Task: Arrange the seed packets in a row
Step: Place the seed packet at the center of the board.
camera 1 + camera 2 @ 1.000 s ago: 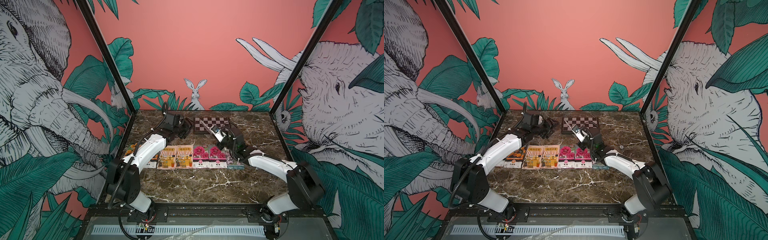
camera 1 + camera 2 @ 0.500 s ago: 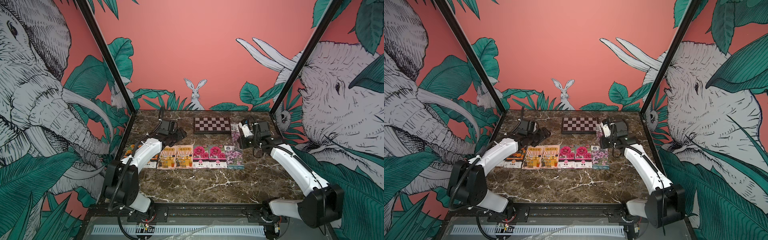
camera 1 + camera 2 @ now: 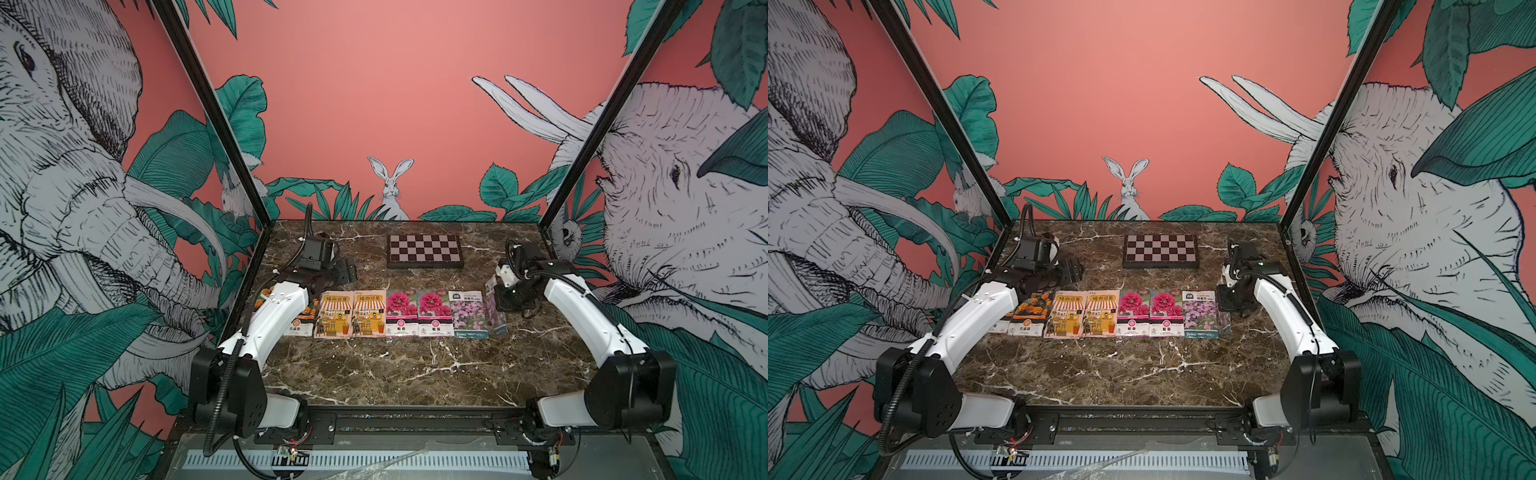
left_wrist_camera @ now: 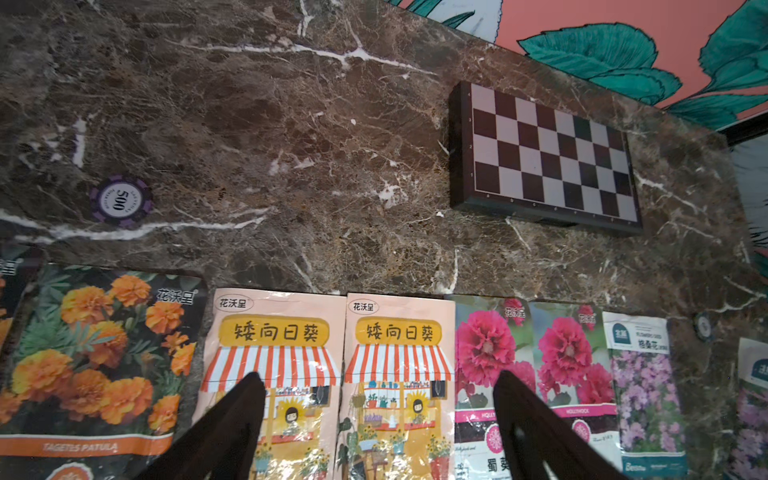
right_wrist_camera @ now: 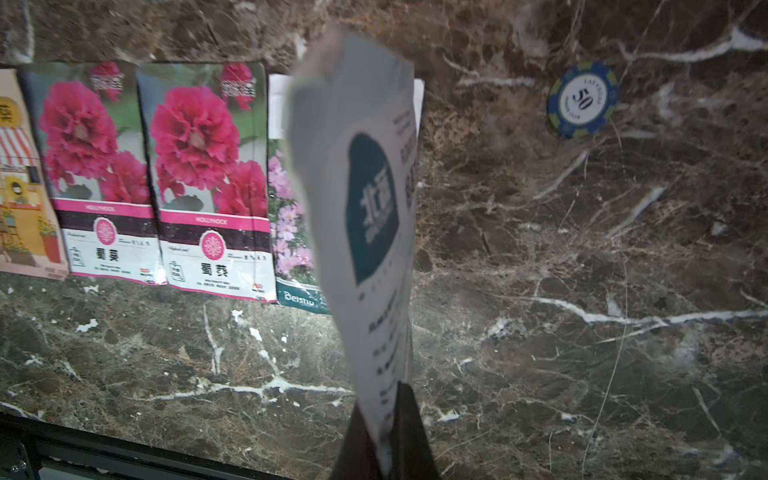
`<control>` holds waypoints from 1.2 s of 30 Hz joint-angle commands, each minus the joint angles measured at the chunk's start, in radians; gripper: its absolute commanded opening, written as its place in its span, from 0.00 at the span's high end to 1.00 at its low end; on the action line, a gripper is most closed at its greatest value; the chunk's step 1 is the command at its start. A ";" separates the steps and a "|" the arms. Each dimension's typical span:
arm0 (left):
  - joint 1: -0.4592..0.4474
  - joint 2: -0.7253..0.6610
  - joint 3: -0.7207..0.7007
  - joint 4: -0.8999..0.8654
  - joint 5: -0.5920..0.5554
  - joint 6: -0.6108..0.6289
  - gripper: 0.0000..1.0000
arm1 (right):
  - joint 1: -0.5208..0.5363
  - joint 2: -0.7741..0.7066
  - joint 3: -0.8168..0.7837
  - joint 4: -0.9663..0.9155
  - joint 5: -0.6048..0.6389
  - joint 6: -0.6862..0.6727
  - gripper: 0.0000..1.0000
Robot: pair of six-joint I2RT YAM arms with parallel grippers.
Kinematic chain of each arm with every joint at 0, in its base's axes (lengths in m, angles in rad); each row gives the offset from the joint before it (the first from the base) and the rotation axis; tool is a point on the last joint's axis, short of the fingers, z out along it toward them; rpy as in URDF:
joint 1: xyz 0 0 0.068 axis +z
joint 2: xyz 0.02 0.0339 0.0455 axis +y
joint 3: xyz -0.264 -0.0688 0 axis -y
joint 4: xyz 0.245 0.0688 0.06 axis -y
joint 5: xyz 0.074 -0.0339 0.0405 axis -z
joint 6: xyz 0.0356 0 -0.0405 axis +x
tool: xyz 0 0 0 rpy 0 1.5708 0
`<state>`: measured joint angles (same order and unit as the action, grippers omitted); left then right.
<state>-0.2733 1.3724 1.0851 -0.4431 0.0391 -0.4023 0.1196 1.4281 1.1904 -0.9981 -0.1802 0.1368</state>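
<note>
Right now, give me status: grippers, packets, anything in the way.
Left gripper open, empty. Right gripper shut on lilac packet, held upright at row's end. Other packets flat in line. Blue chip near the free slot.

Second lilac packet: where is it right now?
In a top view the second lilac packet hangs upright from the right gripper at the row's right end, just beside the flat lilac packet, not yet laid down.

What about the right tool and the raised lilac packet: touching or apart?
Touching. The right wrist view shows the right tool shut on an edge of the lilac packet, the sheet pinched between its jaws.
</note>
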 commanded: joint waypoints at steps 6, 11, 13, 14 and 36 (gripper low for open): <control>0.042 -0.028 0.022 -0.071 -0.024 0.115 0.11 | -0.074 0.095 0.034 0.038 -0.091 -0.078 1.00; 0.048 -0.019 0.023 -0.062 -0.003 0.108 0.11 | -0.108 0.156 0.053 0.065 -0.133 -0.089 0.99; 0.048 -0.017 0.020 -0.062 0.003 0.110 0.10 | -0.115 0.166 0.059 0.070 -0.141 -0.098 0.98; 0.048 -0.019 0.019 -0.062 0.005 0.110 0.10 | -0.120 0.200 0.062 0.070 -0.145 -0.103 0.97; 0.048 -0.024 0.016 -0.066 -0.002 0.111 0.08 | -0.176 0.242 0.104 -0.050 -0.101 -0.157 0.67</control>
<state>-0.2321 1.3724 1.0870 -0.4885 0.0433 -0.2981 -0.0536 1.6714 1.2686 -0.9981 -0.3290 -0.0090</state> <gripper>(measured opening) 0.920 0.305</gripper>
